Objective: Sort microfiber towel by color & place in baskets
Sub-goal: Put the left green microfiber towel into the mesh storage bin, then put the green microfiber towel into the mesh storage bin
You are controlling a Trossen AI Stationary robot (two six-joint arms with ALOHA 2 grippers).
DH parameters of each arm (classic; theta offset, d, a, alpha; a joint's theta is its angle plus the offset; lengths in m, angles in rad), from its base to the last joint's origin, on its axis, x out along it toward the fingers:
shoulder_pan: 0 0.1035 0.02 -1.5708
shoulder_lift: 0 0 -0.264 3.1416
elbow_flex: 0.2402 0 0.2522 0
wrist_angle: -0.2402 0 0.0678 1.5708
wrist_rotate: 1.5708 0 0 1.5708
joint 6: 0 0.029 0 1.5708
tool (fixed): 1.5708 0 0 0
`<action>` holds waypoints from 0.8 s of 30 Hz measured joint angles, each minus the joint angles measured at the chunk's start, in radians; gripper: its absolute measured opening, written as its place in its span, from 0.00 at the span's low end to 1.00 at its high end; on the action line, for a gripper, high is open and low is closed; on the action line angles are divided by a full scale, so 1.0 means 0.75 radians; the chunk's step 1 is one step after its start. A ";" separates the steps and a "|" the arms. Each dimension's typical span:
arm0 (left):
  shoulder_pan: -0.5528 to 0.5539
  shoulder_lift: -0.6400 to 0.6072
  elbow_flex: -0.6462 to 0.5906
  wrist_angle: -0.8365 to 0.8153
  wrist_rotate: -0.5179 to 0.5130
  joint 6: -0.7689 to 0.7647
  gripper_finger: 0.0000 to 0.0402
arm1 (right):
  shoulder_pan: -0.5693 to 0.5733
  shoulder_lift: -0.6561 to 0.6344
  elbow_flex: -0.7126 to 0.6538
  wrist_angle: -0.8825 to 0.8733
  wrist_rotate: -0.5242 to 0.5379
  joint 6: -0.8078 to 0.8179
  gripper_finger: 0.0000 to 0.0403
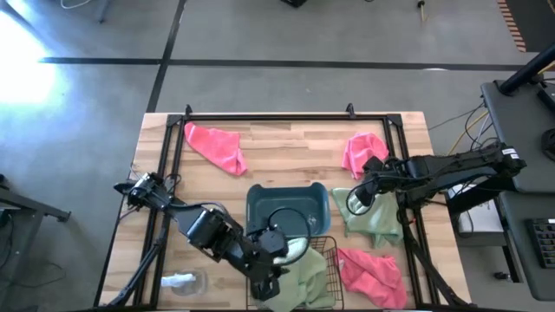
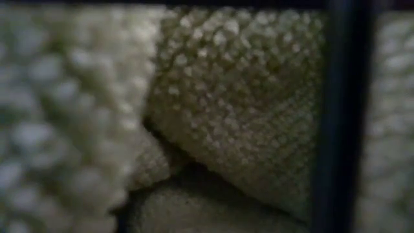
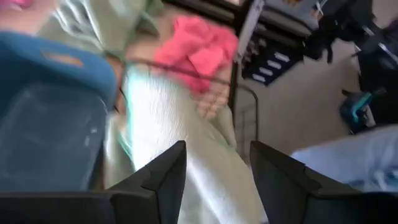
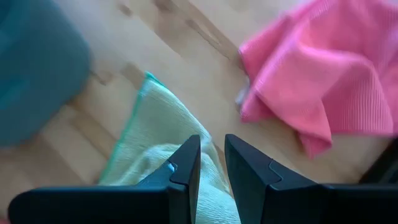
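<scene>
1. The wooden table (image 1: 286, 147) carries a blue-grey bin (image 1: 288, 206) at centre and a black wire basket (image 1: 323, 251) just beside it.
2. A green towel (image 1: 305, 276) lies draped in the wire basket, directly beneath the left gripper (image 3: 217, 163), whose jaws stand apart over the cloth (nothing held).
3. The right gripper (image 4: 212, 163) pinches a second green towel (image 1: 375, 217) between nearly closed jaws.
4. Pink towels (image 1: 217, 147) lie scattered on the table.

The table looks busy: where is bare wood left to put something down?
Bare wood runs between the far pink towel and the right pink towel. The near edge is crowded: blue bin, wire basket, green towels.
</scene>
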 joint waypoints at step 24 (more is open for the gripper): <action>0.044 0.001 0.001 0.081 -0.049 0.119 0.40 | 0.000 0.010 0.249 -0.627 -0.304 -0.050 0.17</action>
